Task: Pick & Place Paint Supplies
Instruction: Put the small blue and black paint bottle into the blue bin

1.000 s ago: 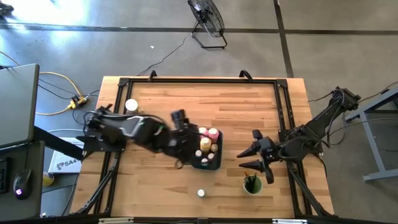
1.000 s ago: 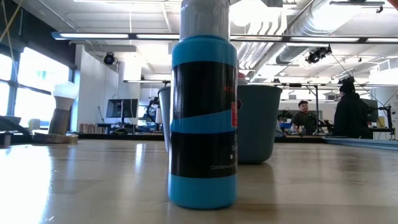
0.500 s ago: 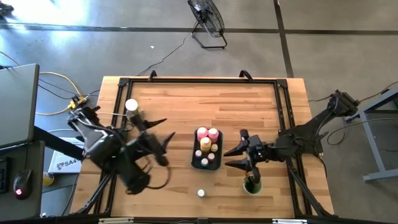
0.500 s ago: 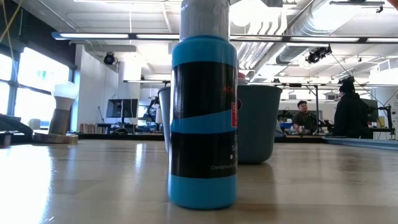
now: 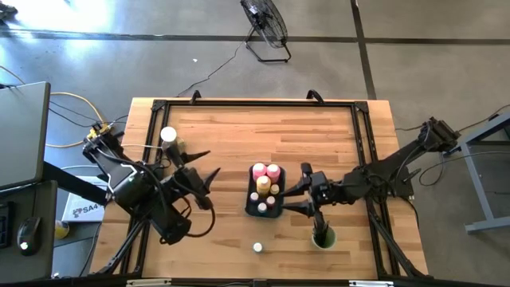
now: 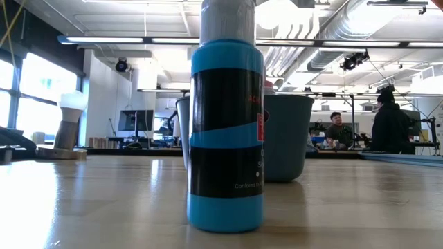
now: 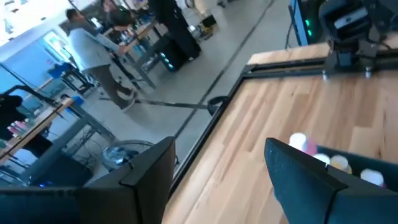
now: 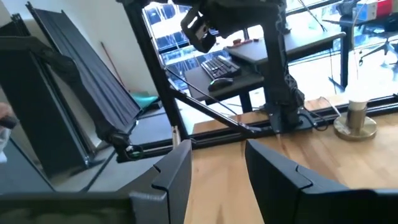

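Note:
A dark tray (image 5: 249,204) at the table's middle holds two pink bottles (image 5: 266,170), a yellow one (image 5: 263,185) and small pale-capped jars (image 5: 266,203). A blue bottle (image 6: 225,131) with a pale cap (image 5: 257,248) stands alone near the front edge. Brushes stand in the green cup (image 5: 323,237). My left gripper (image 5: 212,164) hovers open, left of the tray. Its wrist view shows the bottle tops (image 7: 299,142) beyond its fingers. My right gripper (image 5: 288,200) is open just right of the tray, level, with nothing between its fingers (image 8: 175,169).
A white-topped object on a round wooden base (image 5: 168,135) stands at the table's far left. A black frame (image 5: 255,104) runs along the table's edges. In the low view the tray stands behind the blue bottle. Bare wood lies behind the tray.
My left gripper has drawn back from over the tray toward the table's left edge and swung round, most of it in the first half second. My right gripper has moved toward the tray from the right. The tray and its bottles have stayed put.

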